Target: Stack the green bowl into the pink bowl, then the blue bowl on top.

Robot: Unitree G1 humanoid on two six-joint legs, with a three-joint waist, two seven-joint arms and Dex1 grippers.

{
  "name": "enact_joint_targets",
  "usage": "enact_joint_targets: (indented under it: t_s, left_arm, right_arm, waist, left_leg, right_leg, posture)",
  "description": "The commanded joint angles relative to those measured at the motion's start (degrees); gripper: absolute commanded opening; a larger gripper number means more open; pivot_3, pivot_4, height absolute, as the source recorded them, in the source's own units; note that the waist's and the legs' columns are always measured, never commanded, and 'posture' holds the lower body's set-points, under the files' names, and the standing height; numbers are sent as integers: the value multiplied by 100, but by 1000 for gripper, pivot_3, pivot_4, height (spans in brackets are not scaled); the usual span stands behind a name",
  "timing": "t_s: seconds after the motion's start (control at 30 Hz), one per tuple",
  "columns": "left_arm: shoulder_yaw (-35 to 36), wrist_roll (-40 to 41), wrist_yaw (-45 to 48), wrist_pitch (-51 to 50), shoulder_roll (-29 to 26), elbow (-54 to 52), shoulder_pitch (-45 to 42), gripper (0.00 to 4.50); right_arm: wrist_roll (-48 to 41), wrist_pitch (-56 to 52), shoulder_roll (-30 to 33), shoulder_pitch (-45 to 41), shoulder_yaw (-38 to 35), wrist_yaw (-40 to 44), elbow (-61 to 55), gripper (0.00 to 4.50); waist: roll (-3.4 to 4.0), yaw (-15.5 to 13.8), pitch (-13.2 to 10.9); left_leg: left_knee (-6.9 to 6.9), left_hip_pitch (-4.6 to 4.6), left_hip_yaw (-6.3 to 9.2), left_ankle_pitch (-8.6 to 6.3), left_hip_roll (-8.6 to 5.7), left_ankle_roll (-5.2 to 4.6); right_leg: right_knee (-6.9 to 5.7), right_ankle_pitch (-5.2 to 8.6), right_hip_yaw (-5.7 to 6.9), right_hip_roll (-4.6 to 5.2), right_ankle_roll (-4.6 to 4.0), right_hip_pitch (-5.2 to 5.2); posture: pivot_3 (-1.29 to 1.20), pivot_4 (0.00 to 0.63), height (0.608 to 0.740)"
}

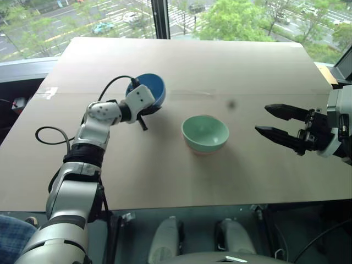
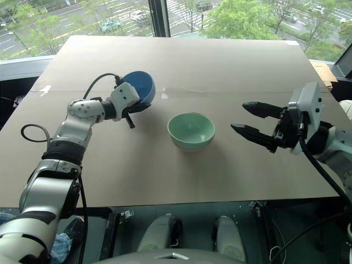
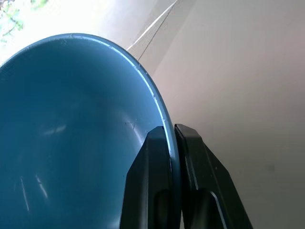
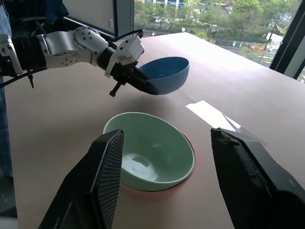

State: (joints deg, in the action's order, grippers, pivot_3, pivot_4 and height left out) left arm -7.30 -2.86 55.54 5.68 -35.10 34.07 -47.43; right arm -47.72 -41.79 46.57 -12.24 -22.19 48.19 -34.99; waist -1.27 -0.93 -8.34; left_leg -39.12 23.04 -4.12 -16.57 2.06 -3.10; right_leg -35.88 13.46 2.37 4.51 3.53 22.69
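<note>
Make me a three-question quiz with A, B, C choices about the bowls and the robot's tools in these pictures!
1. Where is the small round mint-green bowl?
A. Nested in the small round salmon-pink bowl
B. Upside down at the edge of the brown table
C. In the right tool

2. How many bowls are there?
A. One
B. Two
C. Three

3. What is the left tool doing?
A. Hanging open
B. Pinching the rim of the small round sky-blue bowl
C. Pressing the table

Answers:
1 A, a pink edge peeks out beneath the green bowl.
2 C, green, pink and blue.
3 B, its black fingers clamp the blue rim, bowl lifted; the right tool is open and holds nothing.
</note>
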Motion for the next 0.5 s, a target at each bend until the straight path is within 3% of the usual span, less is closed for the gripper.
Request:
enact_joint_targets:
  t_s: [0.03,0.5]
  left_arm:
    - [-27,219,252,-25,40,-1051,-61,40]
    - [-585,1107,1691,-85,10,-3614,571,40]
  right_arm:
    - [-17,175,87,-36,-13,-39,-101,3063]
    - [83,344,111,-97,238,-40,-19,3063]
  waist:
    - [0,6,0]
    - [0,3,0]
  left_leg:
    - [0,1,0,0,0,0]
    - [-11,-8,-2,0,2,0]
  right_leg:
    - [1,0,0,0,0,0]
    - [2,0,-10,-2,0,0]
  posture:
    - [0,150,738]
    - [0,150,738]
